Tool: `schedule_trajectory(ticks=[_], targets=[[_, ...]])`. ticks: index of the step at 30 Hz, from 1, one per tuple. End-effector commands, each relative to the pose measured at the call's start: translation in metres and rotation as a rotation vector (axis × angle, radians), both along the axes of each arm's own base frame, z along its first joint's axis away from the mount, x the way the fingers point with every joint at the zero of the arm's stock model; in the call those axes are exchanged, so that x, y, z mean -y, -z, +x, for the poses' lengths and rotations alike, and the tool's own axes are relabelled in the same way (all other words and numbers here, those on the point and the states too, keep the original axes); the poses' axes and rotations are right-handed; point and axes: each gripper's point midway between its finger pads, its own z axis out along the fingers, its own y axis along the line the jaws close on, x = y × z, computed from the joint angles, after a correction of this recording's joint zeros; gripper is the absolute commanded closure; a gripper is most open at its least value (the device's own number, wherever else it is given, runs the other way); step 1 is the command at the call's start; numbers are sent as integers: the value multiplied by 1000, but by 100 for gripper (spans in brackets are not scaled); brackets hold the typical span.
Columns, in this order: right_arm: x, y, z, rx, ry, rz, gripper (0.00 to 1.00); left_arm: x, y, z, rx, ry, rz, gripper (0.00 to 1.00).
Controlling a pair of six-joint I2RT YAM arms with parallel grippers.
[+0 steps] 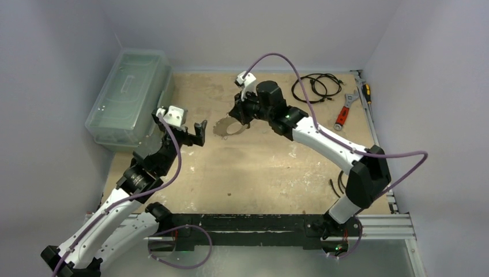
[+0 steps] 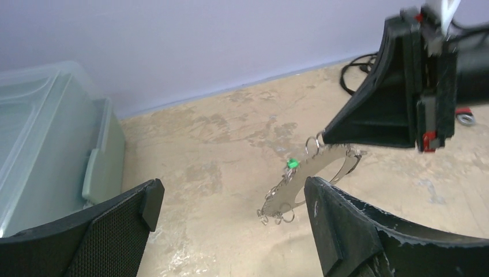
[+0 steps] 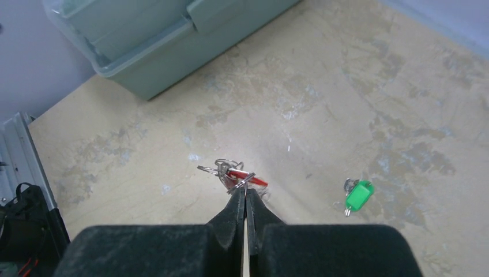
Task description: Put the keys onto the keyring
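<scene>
Pale lavender walls (image 1: pixel 230 29) enclose a worn plywood tabletop (image 1: pixel 259 167).

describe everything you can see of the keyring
The keyring is a large flat hoop of silvery metal, roughly oval, with small split rings hanging along its rim. It stands tilted on edge: the right gripper, shut, pinches its upper rim, and its lower end dips toward the table; whether it touches there cannot be told. A green tag shows at its rim, attached or merely behind it, unclear. Nothing else touches it.
</scene>
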Motion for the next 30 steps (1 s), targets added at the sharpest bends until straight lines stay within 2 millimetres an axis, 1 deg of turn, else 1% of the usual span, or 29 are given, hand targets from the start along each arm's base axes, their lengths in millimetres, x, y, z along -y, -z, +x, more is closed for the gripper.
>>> schedule_trajectory(ticks=[1, 2, 3, 5, 8, 10, 13, 17, 21, 25, 30], targets=[[11, -68, -16, 200, -51, 85, 100, 22, -11, -12, 69, 161, 16, 3], [14, -74, -20, 219, -54, 88, 100, 26, -20, -14, 107, 185, 1, 4], [18, -80, -23, 236, -57, 91, 100, 30, -21, -16, 117, 211, 1, 4], [24, -91, -31, 273, -68, 101, 100, 39, -21, -20, 133, 267, 13, 4], [33, -107, -43, 325, -88, 113, 100, 46, -21, -26, 171, 324, 33, 6], [38, -115, -50, 353, -100, 114, 100, 50, -22, -31, 205, 362, 40, 6], [44, -122, -59, 368, -117, 122, 100, 58, -23, -42, 258, 436, 54, 10], [48, -130, -69, 384, -136, 138, 100, 76, -19, -56, 294, 562, 69, 18], [50, -133, -80, 392, -165, 154, 100, 92, -12, -58, 266, 648, 80, 29], [49, -134, -89, 394, -201, 168, 100, 99, -8, -55, 241, 674, 76, 38], [49, -130, -95, 391, -231, 174, 100, 103, -4, -54, 227, 690, 75, 55]])
